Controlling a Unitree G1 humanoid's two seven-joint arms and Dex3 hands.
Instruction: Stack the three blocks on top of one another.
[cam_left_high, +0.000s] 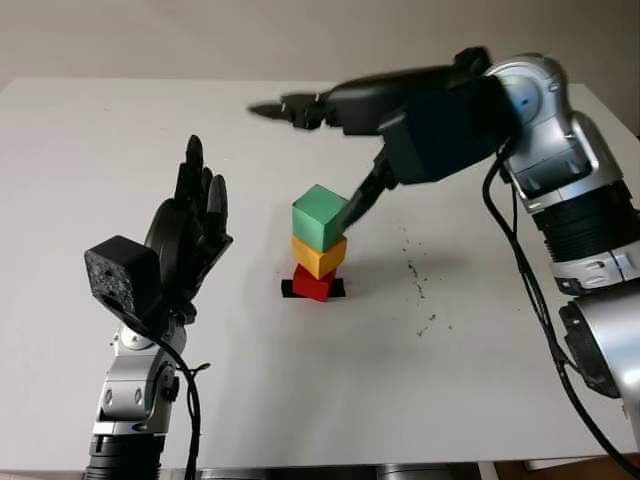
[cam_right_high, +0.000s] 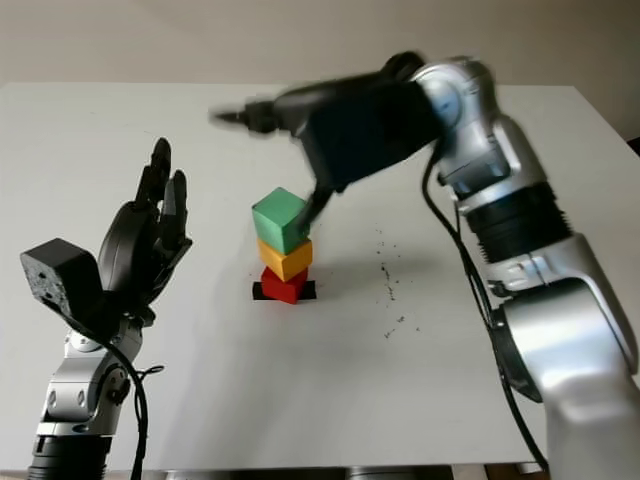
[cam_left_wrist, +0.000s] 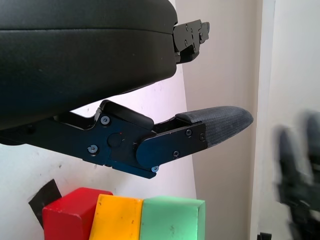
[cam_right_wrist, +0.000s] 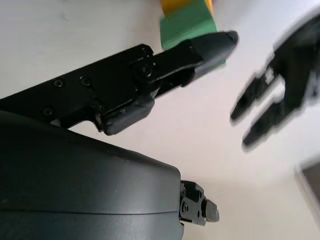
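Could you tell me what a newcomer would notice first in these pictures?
A tower of three blocks at the table's middle: green block on yellow block on red block. The right hand hangs open beside the green block, one finger at its side. The left hand is open, to the tower's left.

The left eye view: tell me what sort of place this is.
Probably a robotics lab test bench: a plain white table against a bare wall, holding just a green block on a yellow block on a red block, on a black marker.
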